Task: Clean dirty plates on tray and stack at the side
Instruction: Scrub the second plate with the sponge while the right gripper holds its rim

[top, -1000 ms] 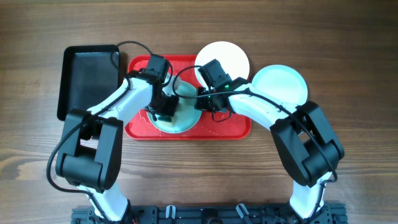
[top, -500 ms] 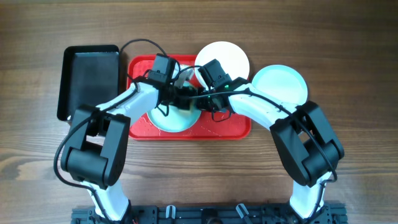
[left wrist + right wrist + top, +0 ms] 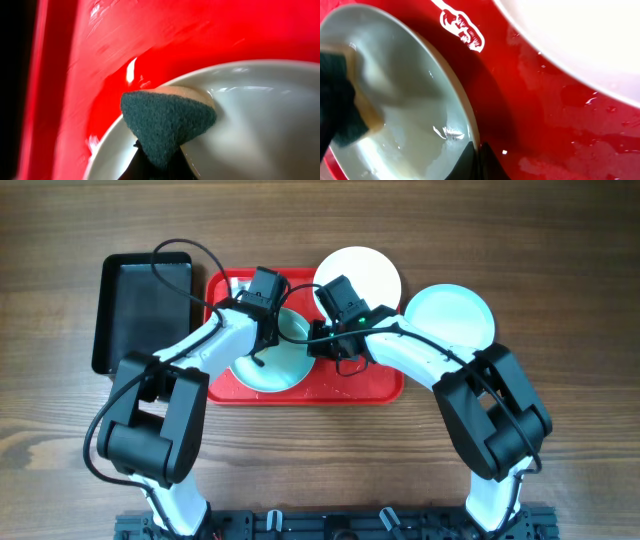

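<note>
A pale mint plate (image 3: 280, 365) lies on the red tray (image 3: 370, 380), wet and glossy inside. My left gripper (image 3: 268, 332) is shut on a green-faced sponge (image 3: 167, 120), which presses on that plate (image 3: 260, 125) near its far left rim. My right gripper (image 3: 315, 345) is shut on the same plate's right rim (image 3: 470, 125), one finger on each side of the edge. A cream-white plate (image 3: 358, 275) sits at the tray's back right corner. A second mint plate (image 3: 447, 315) rests on the table to the right of the tray.
A black rectangular bin (image 3: 145, 310) stands left of the tray. Water streaks and droplets cover the tray floor (image 3: 545, 115). The cream-white plate (image 3: 580, 40) lies close behind my right wrist. Both arms cross over the tray's middle.
My left gripper has swept the sponge from the plate's middle up toward its far left rim. The right gripper has kept its hold on the rim.
</note>
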`<action>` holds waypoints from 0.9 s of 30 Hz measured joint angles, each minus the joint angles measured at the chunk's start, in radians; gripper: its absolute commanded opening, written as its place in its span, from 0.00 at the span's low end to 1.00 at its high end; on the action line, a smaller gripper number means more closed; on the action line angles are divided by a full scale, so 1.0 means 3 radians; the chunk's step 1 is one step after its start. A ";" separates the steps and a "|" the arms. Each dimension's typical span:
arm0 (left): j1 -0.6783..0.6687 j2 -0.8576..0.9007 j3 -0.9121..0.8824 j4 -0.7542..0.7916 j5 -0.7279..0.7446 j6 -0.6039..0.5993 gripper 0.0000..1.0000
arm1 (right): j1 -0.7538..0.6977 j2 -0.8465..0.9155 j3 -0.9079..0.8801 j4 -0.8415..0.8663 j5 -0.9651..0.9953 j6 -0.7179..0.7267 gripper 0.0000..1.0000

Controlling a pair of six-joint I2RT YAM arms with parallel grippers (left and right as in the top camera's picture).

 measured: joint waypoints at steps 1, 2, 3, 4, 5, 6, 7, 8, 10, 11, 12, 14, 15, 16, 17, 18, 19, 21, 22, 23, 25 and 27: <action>0.0000 -0.0004 0.0004 -0.0071 -0.0009 -0.0013 0.04 | 0.0003 0.0000 0.0004 0.0000 -0.0011 -0.0001 0.04; 0.0000 -0.0008 0.0010 -0.0172 -0.0003 -0.0022 0.04 | 0.0006 0.0000 0.0008 -0.0001 -0.0024 -0.0001 0.04; 0.0000 -0.0009 0.0013 -0.0244 0.0025 -0.0013 0.04 | 0.0008 0.0000 0.0010 -0.0003 -0.0029 -0.0001 0.04; 0.0004 -0.0019 0.0018 -0.0337 0.0092 0.0018 0.04 | 0.0009 0.0000 0.0010 -0.0008 -0.0037 -0.0003 0.04; 0.0015 -0.0025 0.0023 -0.0387 0.0165 0.0061 0.04 | 0.0008 0.0000 0.0010 -0.0015 -0.0037 -0.0004 0.04; 0.0029 -0.0033 0.0027 -0.0432 0.0245 0.0108 0.04 | 0.0008 0.0000 0.0010 -0.0022 -0.0036 -0.0004 0.04; 0.0050 -0.0045 0.0033 -0.0488 0.0403 0.0223 0.04 | 0.0005 0.0000 0.0013 -0.0027 -0.0036 -0.0006 0.04; 0.0085 -0.0057 0.0039 -0.0534 0.0595 0.0345 0.04 | 0.0005 0.0000 0.0013 -0.0028 -0.0036 -0.0014 0.04; 0.0140 -0.0075 0.0041 -0.0604 0.0961 0.0595 0.04 | 0.0005 0.0000 0.0013 -0.0028 -0.0034 -0.0015 0.04; 0.0155 -0.0081 0.0041 -0.0643 0.1200 0.0746 0.04 | 0.0005 0.0000 0.0013 -0.0029 -0.0033 -0.0015 0.04; 0.0161 -0.0081 0.0039 -0.0661 0.1389 0.0868 0.04 | 0.0005 0.0000 0.0013 -0.0029 -0.0027 -0.0017 0.04; 0.0163 -0.0080 0.0028 -0.0665 0.1826 0.1113 0.04 | -0.0001 0.0000 0.0013 -0.0039 -0.0011 -0.0017 0.04; 0.0161 -0.0070 0.0008 -0.0649 0.2056 0.1225 0.04 | -0.0008 0.0000 0.0013 -0.0043 -0.0013 -0.0017 0.04; 0.0159 -0.0061 -0.0005 -0.0631 0.2207 0.1293 0.04 | -0.0008 0.0000 0.0013 -0.0045 -0.0013 -0.0017 0.04; 0.0155 -0.0046 -0.0024 -0.0587 0.2373 0.1363 0.04 | -0.0008 0.0000 0.0013 -0.0045 -0.0013 -0.0017 0.04; 0.0150 -0.0033 -0.0041 -0.0534 0.2513 0.1423 0.04 | -0.0008 0.0000 0.0013 -0.0045 -0.0011 -0.0017 0.04; 0.0142 -0.0023 -0.0055 -0.0484 0.2607 0.1456 0.04 | -0.0008 0.0000 0.0013 -0.0045 -0.0011 -0.0017 0.04; 0.0109 -0.0001 -0.0083 -0.0336 0.2782 0.1512 0.04 | -0.0008 0.0000 0.0013 -0.0045 -0.0013 -0.0017 0.04; 0.0083 0.0013 -0.0095 -0.0228 0.2860 0.1525 0.04 | -0.0008 0.0000 0.0013 -0.0045 -0.0013 -0.0017 0.05; 0.0057 0.0022 -0.0109 -0.0086 0.2898 0.1527 0.04 | -0.0008 0.0000 0.0013 -0.0046 -0.0011 -0.0018 0.04; 0.0032 0.0024 -0.0132 0.0080 0.2903 0.1484 0.04 | -0.0025 0.0000 0.0015 -0.0039 0.0058 -0.0028 0.04; 0.0017 0.0025 -0.0146 0.0298 0.2864 0.1387 0.04 | -0.0071 0.0000 0.0025 -0.0020 0.0123 -0.0028 0.04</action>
